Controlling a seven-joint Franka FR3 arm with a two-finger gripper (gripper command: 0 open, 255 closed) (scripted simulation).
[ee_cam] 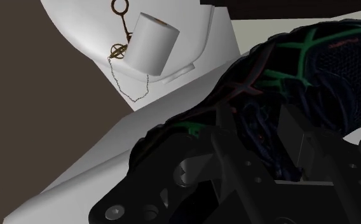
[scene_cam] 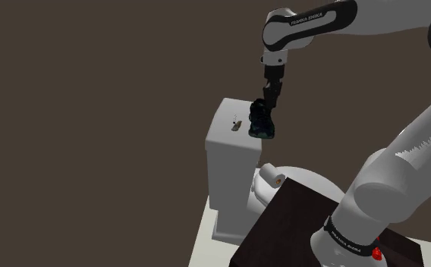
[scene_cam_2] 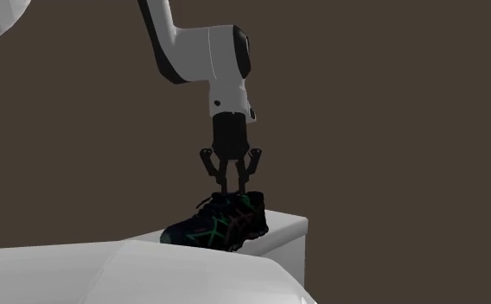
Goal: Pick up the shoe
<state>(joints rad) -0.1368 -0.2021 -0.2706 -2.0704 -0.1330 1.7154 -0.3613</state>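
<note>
pinching a dark shoe (scene_cam_2: 218, 226) on top of a white tank (scene_cam_2: 289, 242)

reaching down from the shoe's 12 o'clock with the black gripper (scene_cam_2: 232, 185), fingers squeezed in on the shoe's top rim. green and red lines on the shoe's side. sitting by the tank top's 3 o'clock edge in the shoulder view, with a small gold bit (scene_cam: 237, 125) at the shoe's 9 o'clock. toe pointing to about 8 o'clock in the second exterior view. maybe resting on the lid, hard to tell. past the shoe in the wrist view, a white roll (ee_cam: 150, 43) and a thin chain (ee_cam: 127, 89).
</note>
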